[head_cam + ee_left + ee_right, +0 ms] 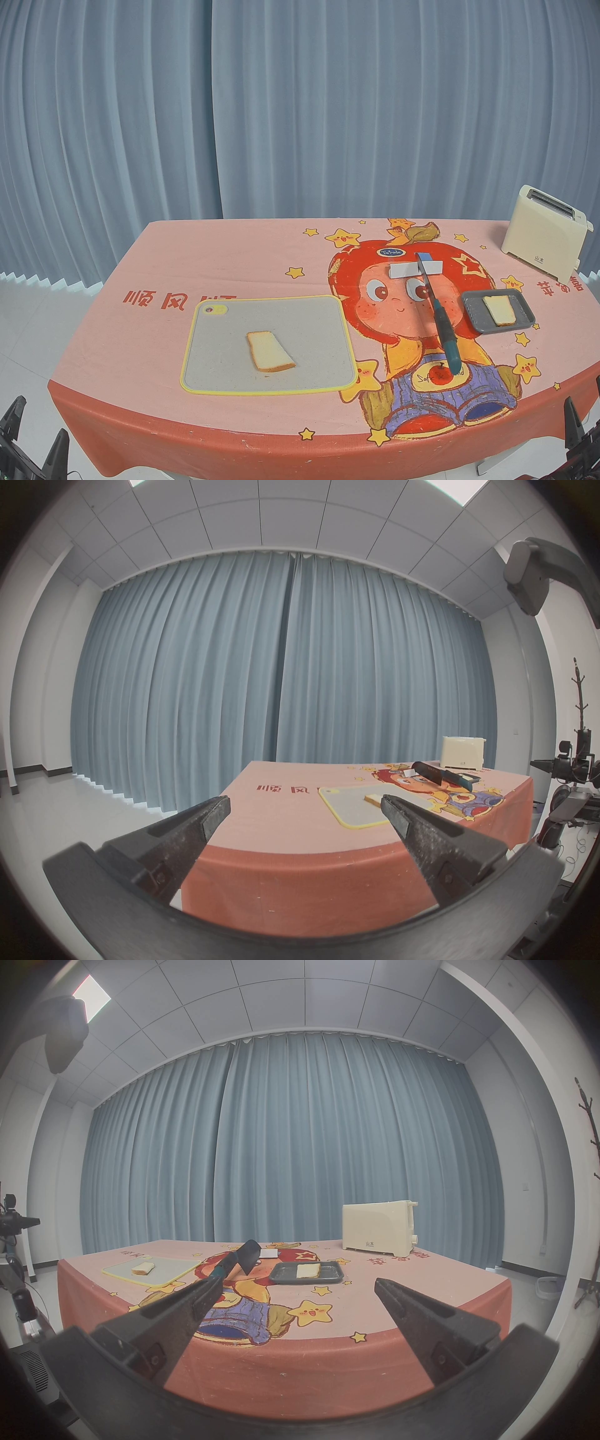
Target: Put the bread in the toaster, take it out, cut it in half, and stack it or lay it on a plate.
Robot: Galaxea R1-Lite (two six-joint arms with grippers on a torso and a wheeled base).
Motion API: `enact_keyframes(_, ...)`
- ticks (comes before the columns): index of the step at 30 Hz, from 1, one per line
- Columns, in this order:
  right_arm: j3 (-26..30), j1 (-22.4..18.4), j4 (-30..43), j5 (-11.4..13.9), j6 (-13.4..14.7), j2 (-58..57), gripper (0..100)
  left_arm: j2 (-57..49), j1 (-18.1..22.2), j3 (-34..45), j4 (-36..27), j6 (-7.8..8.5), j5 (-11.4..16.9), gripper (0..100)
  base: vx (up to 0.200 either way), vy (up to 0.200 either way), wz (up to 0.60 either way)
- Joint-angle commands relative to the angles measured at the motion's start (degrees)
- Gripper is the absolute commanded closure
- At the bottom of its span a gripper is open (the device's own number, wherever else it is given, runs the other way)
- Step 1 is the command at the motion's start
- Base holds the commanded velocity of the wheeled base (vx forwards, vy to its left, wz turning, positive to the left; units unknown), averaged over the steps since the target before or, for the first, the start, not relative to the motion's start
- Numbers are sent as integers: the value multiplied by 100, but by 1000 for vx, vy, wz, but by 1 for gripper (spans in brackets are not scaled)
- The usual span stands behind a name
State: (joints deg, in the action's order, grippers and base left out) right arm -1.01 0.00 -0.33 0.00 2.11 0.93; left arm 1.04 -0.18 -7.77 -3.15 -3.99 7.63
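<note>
One half slice of bread (269,352) lies on the grey cutting board (212,365) left of centre. Another half slice (500,309) rests in the dark grey plate (475,317) at the right. A knife (440,315) with a teal handle lies between them, its blade on a white holder. The cream toaster (545,232) stands at the far right corner. My left gripper (305,816) hangs open off the table's front left edge, holding nothing. My right gripper (299,1297) is open too, off the table's front right edge. The board with bread (143,1267), plate (282,1274) and toaster (378,1227) lie ahead of it.
The table wears a pink cloth (206,262) with a cartoon print. A blue curtain (300,106) hangs behind it. Bare cloth stretches across the back and left of the table.
</note>
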Motion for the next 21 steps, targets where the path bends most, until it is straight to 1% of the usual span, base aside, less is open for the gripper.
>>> enact_keyframes(1,101,0,-2,0,0,-93,0,134,-8,-164,-169,3,2,0,0,0,0)
enact_keyframes(7,101,0,-2,0,0,-93,0,714,9,-463,-239,3,-16,0,0,0,0)
enact_keyframes(11,101,0,-2,0,0,-93,0,1206,18,-700,-213,47,-16,0,0,0,0)
enact_keyframes(17,101,0,-2,0,0,-93,0,1593,9,-920,-222,65,2,0,0,0,0)
enact_keyframes(21,101,0,-2,0,0,-93,0,1848,-8,-1060,-230,153,2,0,0,0,0)
